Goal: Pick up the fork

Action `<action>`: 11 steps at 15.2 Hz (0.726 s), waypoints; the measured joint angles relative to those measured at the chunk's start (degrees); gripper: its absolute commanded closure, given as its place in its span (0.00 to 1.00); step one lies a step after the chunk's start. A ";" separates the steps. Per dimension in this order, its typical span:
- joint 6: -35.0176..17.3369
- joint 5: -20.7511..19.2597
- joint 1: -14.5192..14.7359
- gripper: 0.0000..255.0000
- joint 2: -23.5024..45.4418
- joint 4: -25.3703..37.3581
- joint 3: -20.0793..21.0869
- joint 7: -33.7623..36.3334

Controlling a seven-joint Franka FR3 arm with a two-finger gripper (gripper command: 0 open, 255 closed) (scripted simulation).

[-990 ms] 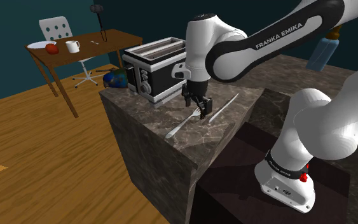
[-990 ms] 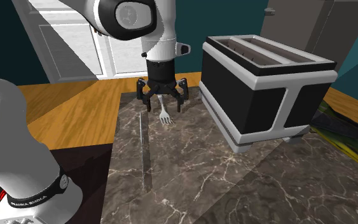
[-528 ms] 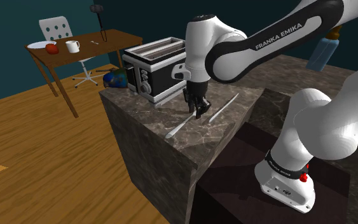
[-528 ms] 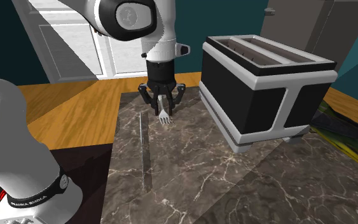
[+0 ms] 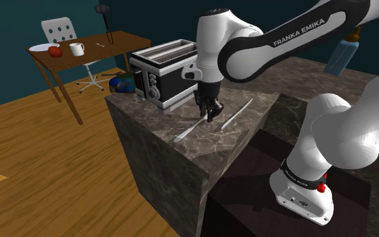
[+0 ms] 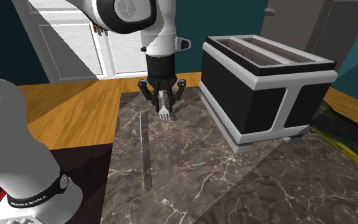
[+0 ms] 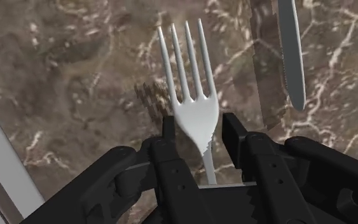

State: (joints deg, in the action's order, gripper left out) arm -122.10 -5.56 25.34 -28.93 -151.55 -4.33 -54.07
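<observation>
On the marble table (image 6: pixel 190 191), a knife (image 6: pixel 145 153) lay near the end effector (image 6: pixel 163 105), its 2 fingers clamped tight on the pale fork (image 6: pixel 165 116) at its neck, between the knife and a toaster (image 6: pixel 266 76).

You've got the silvery fork (image 7: pixel 193 95) pinched at its neck in the gripper (image 7: pixel 198 125); in the shoulder view its handle slants toward 8 o'clock
</observation>
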 measured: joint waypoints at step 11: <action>9.22 0.40 0.11 1.00 -3.06 6.18 0.29 -0.47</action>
State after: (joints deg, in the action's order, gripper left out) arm -112.88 -5.15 25.45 -31.99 -145.37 -4.04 -54.54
